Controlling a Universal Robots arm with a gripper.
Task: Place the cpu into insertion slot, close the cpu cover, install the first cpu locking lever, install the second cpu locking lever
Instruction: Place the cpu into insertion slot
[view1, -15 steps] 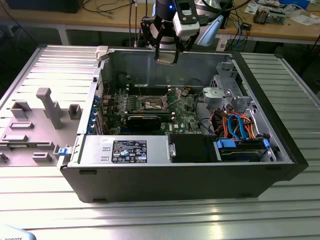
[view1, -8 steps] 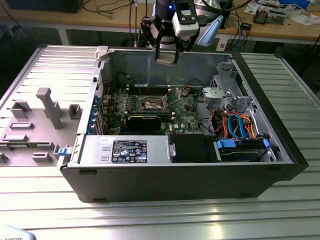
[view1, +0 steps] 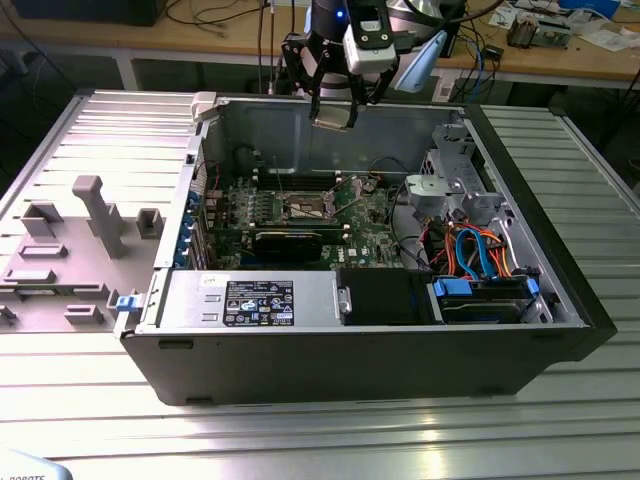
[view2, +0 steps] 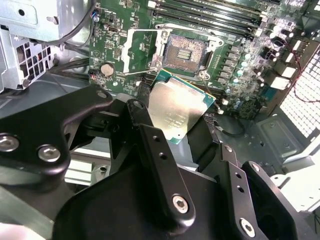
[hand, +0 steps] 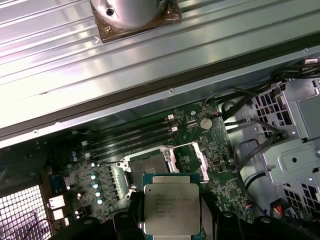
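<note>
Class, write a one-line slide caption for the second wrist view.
Gripper holds the cpu above the motherboard; insertion slot empty, cpu cover open.

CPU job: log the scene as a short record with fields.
pincer: shut on the cpu
cpu: held in the air over the open computer case, not seated
insertion slot: empty, dark centre exposed
cpu cover: open, beside the slot
motherboard: green, inside the case

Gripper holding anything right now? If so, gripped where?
Yes: the cpu, pinched between the jaws by two opposite side edges, its metal top left uncovered.
</note>
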